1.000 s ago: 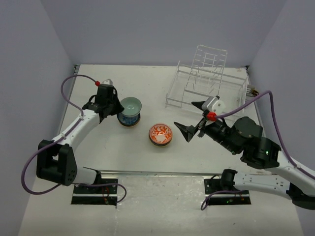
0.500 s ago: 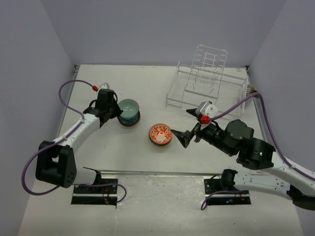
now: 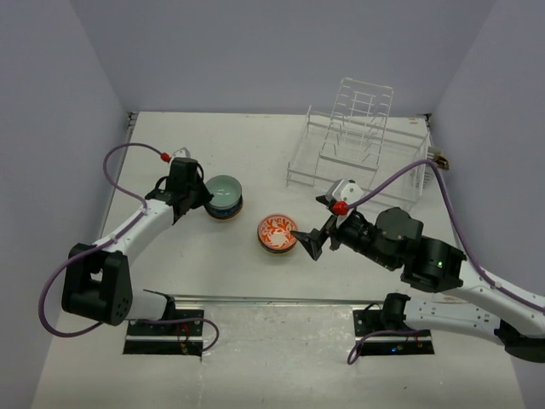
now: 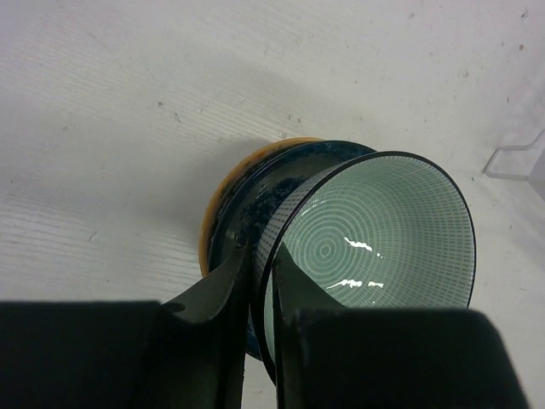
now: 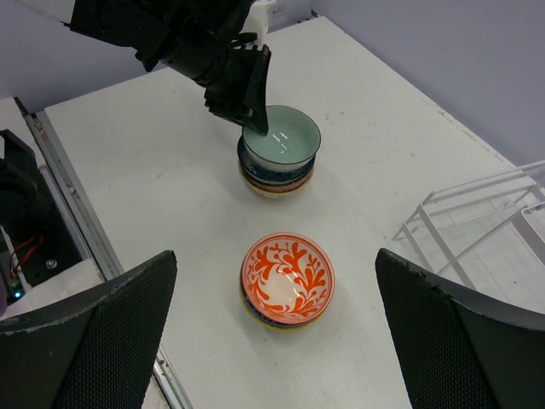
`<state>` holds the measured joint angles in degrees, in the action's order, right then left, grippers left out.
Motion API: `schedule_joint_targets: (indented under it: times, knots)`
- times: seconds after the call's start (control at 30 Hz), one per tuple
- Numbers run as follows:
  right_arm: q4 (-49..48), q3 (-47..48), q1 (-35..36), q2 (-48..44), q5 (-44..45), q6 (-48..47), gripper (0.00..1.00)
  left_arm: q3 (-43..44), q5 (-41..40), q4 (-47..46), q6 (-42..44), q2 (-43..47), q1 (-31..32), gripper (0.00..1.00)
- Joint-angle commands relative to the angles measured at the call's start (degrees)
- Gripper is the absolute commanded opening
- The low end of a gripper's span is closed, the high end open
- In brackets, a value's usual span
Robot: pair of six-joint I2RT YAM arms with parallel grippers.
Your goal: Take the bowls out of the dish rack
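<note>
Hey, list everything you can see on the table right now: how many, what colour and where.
dish rack: one, clear white wire, far right of the table, no bowls in it
teal bowl: one, teal inside with a dark rim, top of the left stack
stacked bowls: at least two, dark blue and orange-edged, under the teal bowl
orange bowl: one, orange with a white pattern, table centre; seems to sit on another bowl
table: one, white
left gripper: black, shut on the teal bowl's rim
right gripper: black, open, just right of the orange bowl
</note>
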<state>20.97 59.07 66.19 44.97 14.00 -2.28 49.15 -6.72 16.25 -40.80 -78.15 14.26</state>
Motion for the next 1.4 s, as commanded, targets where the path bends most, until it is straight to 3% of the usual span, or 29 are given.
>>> schedule_joint_targets:
  times: [0.0,0.17,0.6,0.87,1.17,1.37]
  knots:
    - [-0.3,-0.3,-0.1,-0.4,-0.2,1.5,0.99,0.1,0.4,-5.1,-1.7,1.4,-0.4,0.14]
    - [-0.3,-0.8,-0.1,0.2,-0.3,1.8,0.99,0.4,0.0,-5.0,-1.9,1.9,-0.4,0.19]
    - [-0.4,-0.9,-0.1,0.7,-0.6,1.8,0.99,1.5,-1.4,-2.3,-1.0,2.4,-0.5,0.2]
    - [-0.4,-1.0,-0.1,0.8,-0.7,1.8,0.99,2.5,-1.0,-1.3,-0.6,2.7,-0.5,0.29]
    - [-0.4,-1.3,-0.1,0.6,-0.3,1.8,0.99,3.7,-3.2,1.5,0.4,5.7,-0.5,0.25]
    - [-0.4,-1.1,-0.1,1.0,-0.6,1.8,0.99,2.3,-3.2,1.6,0.6,5.8,-0.6,0.15]
